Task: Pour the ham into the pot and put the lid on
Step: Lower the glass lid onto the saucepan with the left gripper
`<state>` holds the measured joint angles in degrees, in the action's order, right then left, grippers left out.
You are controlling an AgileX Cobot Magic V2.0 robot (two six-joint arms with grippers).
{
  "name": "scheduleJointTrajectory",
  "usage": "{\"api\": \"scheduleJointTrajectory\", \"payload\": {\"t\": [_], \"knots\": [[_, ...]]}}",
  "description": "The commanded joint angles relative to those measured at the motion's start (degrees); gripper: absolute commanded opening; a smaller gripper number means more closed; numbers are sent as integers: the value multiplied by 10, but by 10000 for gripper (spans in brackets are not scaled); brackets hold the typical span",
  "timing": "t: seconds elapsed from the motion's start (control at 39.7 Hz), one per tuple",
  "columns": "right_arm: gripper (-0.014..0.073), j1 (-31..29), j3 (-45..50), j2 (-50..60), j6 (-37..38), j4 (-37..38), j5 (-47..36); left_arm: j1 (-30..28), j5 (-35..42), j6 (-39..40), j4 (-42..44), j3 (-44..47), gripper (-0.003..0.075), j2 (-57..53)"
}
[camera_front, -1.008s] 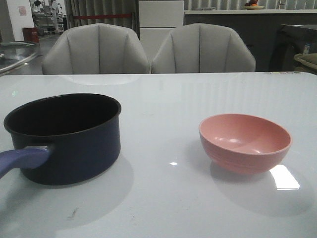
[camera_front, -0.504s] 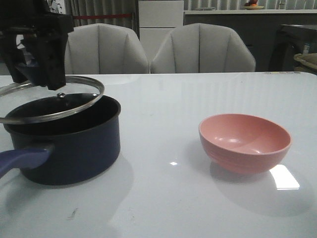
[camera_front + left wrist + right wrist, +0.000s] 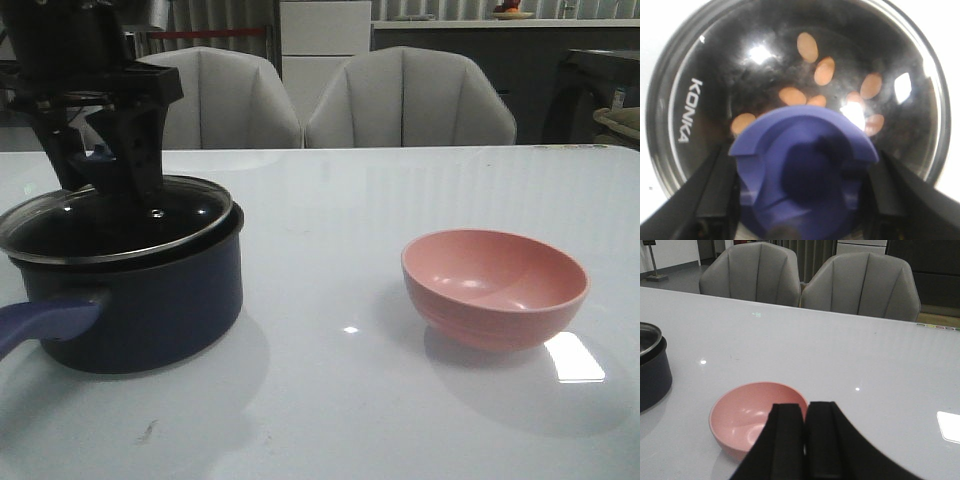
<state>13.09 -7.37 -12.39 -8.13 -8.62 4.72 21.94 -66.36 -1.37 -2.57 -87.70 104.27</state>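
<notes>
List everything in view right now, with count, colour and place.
pot: 1, dark navy with lighter blue handle, left side of table
lid: 1, dark glass with metal rim and blue knob, on the pot
ham: several slices, orange-pink, inside the pot under the lid
bowl: 1, pink, empty, right side of table
table: 1, glossy white
chairs: 2, grey, behind the table
left gripper: black, closed on the lid's knob
right gripper: black, fingers together, holding nothing, near the bowl
</notes>
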Motion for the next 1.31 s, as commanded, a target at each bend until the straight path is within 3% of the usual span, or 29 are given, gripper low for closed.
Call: {"api": "scheduleJointTrajectory", "payload": {"t": [0.0, 0.13, 0.38, 0.61, 1.08, 1.29], "knots": [[149, 0, -16, -4, -5, 2, -47, 5, -7, 8, -7, -16, 127, -12], [149, 0, -16, -4, -5, 2, -47, 6, -4, 8, -15, -16, 158, -5], [149, 0, -16, -4, -5, 2, -47, 6, -30, 8, -18, -16, 387, -4], [149, 0, -16, -4, -5, 2, -47, 6, -75, 8, -18, -16, 399, -4], [149, 0, -16, -4, -5, 2, -47, 21, -74, 8, -44, -16, 403, -6], [149, 0, -16, -4, -5, 2, -47, 21, -74, 8, -44, -16, 498, -6]]}}
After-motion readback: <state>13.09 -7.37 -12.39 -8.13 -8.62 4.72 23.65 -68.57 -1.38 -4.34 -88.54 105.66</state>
